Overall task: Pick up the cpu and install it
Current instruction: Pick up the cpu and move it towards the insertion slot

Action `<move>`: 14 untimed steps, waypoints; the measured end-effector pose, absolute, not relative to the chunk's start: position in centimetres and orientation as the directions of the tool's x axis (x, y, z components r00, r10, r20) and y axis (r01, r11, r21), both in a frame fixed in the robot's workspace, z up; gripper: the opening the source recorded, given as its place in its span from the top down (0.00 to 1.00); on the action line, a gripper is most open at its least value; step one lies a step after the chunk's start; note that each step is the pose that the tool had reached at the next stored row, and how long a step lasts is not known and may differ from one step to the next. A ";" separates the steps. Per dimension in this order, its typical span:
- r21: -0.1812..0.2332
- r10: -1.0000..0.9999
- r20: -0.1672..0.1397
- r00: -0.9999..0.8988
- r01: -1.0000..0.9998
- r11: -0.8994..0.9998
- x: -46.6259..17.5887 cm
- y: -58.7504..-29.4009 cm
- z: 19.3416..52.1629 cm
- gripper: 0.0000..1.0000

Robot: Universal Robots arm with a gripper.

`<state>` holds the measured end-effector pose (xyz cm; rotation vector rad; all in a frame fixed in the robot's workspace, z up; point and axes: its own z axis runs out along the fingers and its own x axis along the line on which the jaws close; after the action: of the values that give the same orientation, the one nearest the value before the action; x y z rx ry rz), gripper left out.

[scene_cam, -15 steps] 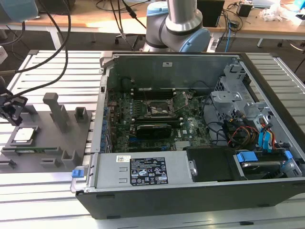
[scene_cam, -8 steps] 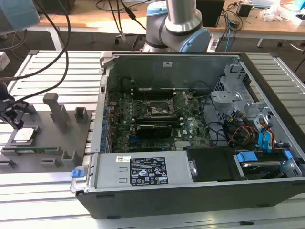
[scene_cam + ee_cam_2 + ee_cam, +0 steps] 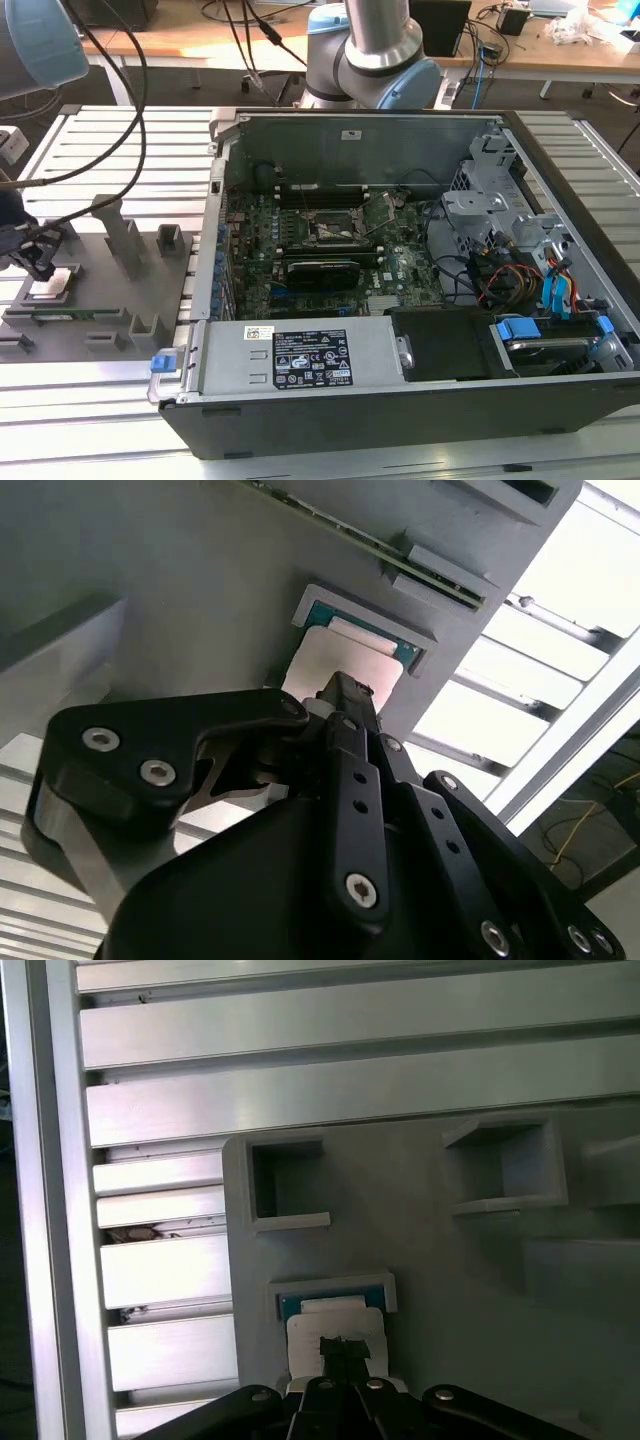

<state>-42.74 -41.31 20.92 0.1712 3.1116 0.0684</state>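
Fingertips (image 3: 330, 1348) of the black gripper (image 3: 42, 268) sat drawn together directly over the small silver-grey square cpu (image 3: 322, 1324), lying flat in a grey moulded tray (image 3: 105, 305) at the exterior view's left

We saw a pale silver-white cpu (image 3: 335, 1325), a teal strip (image 3: 292, 1307), a black gripper (image 3: 343, 1348), a matte grey holder (image 3: 450, 1260) and a ribbed, shiny silver table (image 3: 300, 1020).

Open computer case (image 3: 420, 425) on slotted aluminium bench (image 3: 90, 410), green motherboard (image 3: 258, 245) inside, dark socket frame (image 3: 335, 232), black expansion card (image 3: 320, 272), grey fixture tray (image 3: 100, 312) at the exterior view's left, black cables (image 3: 143, 90) above
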 end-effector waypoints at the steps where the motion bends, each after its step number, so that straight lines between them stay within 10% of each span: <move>1: 0.045 0.110 -0.022 -0.994 0.109 0.993 -42.7 -41.3 20.8 0.89; 8: 0.045 0.110 -0.022 -0.994 0.109 0.993 -42.8 -41.3 20.8 0.89; 14: 0.045 0.110 -0.022 -0.994 0.109 0.993 -42.8 -41.3 20.8 0.46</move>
<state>-42.76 -41.31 20.84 0.1716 3.1117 0.0684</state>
